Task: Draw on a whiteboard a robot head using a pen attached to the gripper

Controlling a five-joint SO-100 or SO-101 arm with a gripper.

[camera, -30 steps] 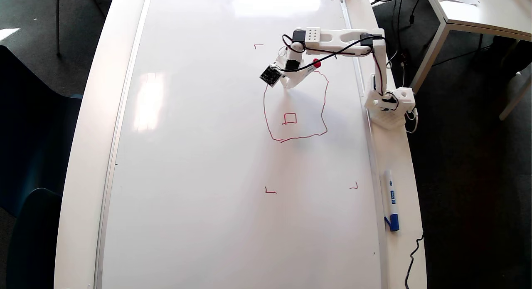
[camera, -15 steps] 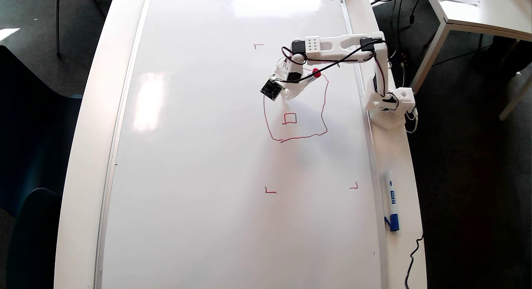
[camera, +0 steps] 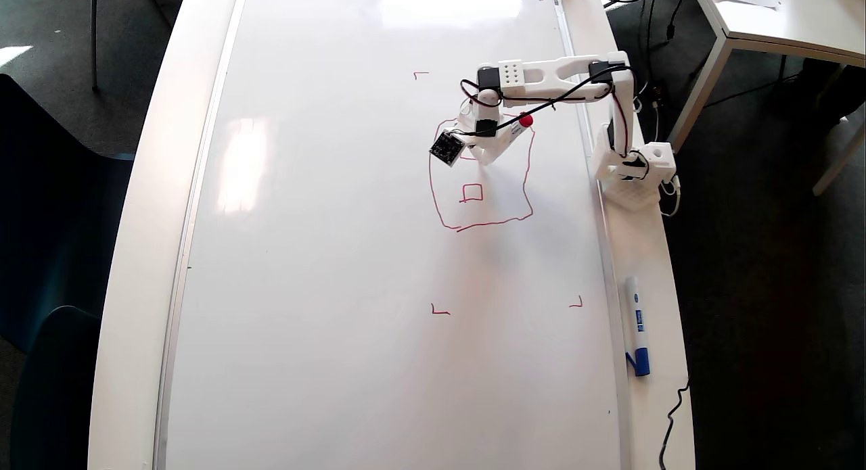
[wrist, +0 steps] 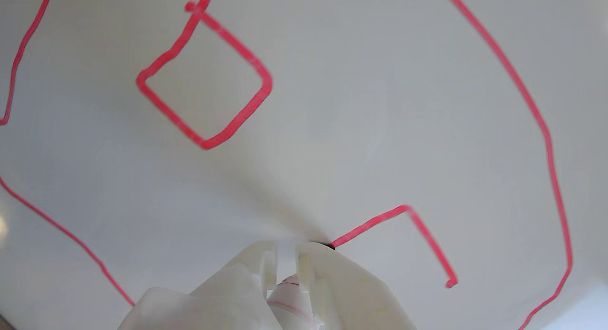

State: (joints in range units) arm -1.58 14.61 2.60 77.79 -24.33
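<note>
My gripper [wrist: 285,254] has its jaws nearly closed, clamped on the pen [wrist: 289,297], tip pressed to the whiteboard [camera: 325,253]. Robot head [camera: 473,193]: wobbly red outline, one small square inside, a new angled stroke at the tip. Only the wrist view shows that stroke clearly; only the overhead view shows the pen's red cap, the corner marks [camera: 440,311] and the blue-capped marker [camera: 636,324] on the surface at right.

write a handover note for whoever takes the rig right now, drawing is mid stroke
Gripper: jaws shut on the pen, tip on the whiteboard.
Robot head: outline drawn, one small square inside finished. A second small shape is in progress, two sides down, the tip at its open end.
Left: close that shape, add the remaining features.
Spare blue-capped marker lies on the table beside the board's right edge in the overhead view.
</note>
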